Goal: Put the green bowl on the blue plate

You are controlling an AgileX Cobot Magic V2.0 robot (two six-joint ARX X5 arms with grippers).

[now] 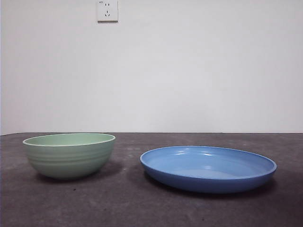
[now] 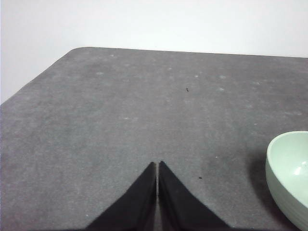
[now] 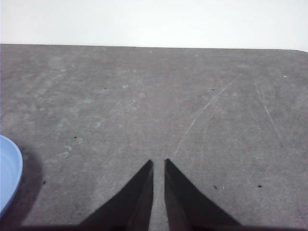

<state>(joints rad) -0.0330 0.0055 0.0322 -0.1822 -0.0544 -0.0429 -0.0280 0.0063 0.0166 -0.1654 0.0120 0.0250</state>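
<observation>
The green bowl (image 1: 69, 154) stood upright on the dark grey tabletop (image 1: 118, 203), at the left in the front view. Its rim was level and lighter than its ridged outer wall. The blue plate (image 1: 208, 168) lay flat on the same tabletop at the right in that view, beside the bowl with a clear strip of bare surface between them; the two did not touch. The plate was the broader and shallower of the two, and nothing rested in it. The bowl's interior (seen only from low down) appeared empty as far as the rim allowed.

Neither arm appeared in the front view. A white wall stood behind the tabletop, with a wall socket (image 1: 107, 10) near the top of that view.

The left tool (image 2: 157, 166) was above bare tabletop with its two black jaws brought together, only a hairline between the tips, and gripping nothing. The green bowl (image 2: 289, 171) showed partly at the edge of the left wrist view, off to one side of the jaws and well apart from them.

The right tool (image 3: 158, 163) was likewise above bare tabletop, its jaws nearly together with a narrow slit between the tips (nothing was held there). A sliver of the blue plate (image 3: 8, 173) showed at the edge of the right wrist view, well apart from the jaws. The tabletop there carried faint scratches and small dark specks.
</observation>
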